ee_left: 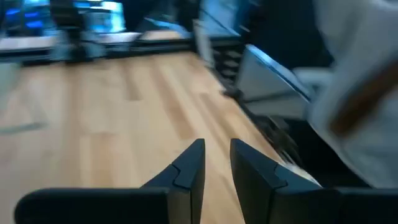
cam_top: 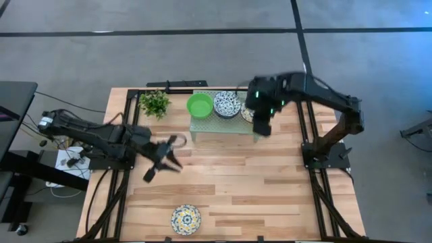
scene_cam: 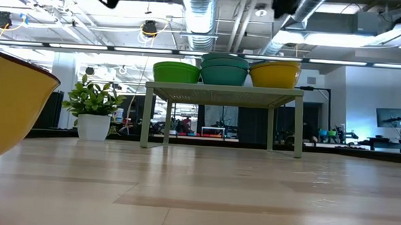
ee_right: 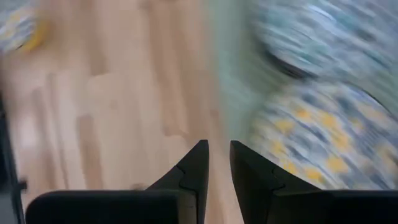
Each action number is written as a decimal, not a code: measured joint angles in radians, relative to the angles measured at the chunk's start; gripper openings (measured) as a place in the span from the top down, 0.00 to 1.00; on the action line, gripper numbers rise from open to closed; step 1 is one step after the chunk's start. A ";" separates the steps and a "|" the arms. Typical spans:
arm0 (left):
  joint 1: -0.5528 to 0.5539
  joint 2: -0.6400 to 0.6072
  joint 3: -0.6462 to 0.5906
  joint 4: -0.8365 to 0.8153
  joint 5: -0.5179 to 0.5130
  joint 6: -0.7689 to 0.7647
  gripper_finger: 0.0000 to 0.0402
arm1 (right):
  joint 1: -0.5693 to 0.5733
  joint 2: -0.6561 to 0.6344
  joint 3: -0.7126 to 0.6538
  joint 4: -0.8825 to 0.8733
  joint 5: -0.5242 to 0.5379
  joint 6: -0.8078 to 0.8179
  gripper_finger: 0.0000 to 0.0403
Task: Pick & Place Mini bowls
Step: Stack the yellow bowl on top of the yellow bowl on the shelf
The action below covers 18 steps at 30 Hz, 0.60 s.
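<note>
Rack (cam_top: 223,123) at the table's (cam_top: 270,189) far edge, bearing three bowl stacks: green bowls (cam_top: 199,104), blue-patterned bowls (cam_top: 227,104), and yellow-patterned bowls (cam_top: 247,113), the last largely hidden beneath the right gripper (cam_top: 260,126). Stack counts cannot be made out. One yellow bowl (cam_top: 185,219) sits alone, well in front of the rack, cut off at the low view's edge. Plant (cam_top: 155,103) just beside the rack. Left gripper (cam_top: 164,156) hovers in front of the rack's plant-side end. Both grippers: fingers narrowly parted, holding nothing.
</note>
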 joint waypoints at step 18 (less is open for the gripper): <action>-0.411 0.372 0.000 0.063 -0.136 -0.122 0.66 | 0.423 -0.075 -0.404 0.649 -0.214 -0.077 0.85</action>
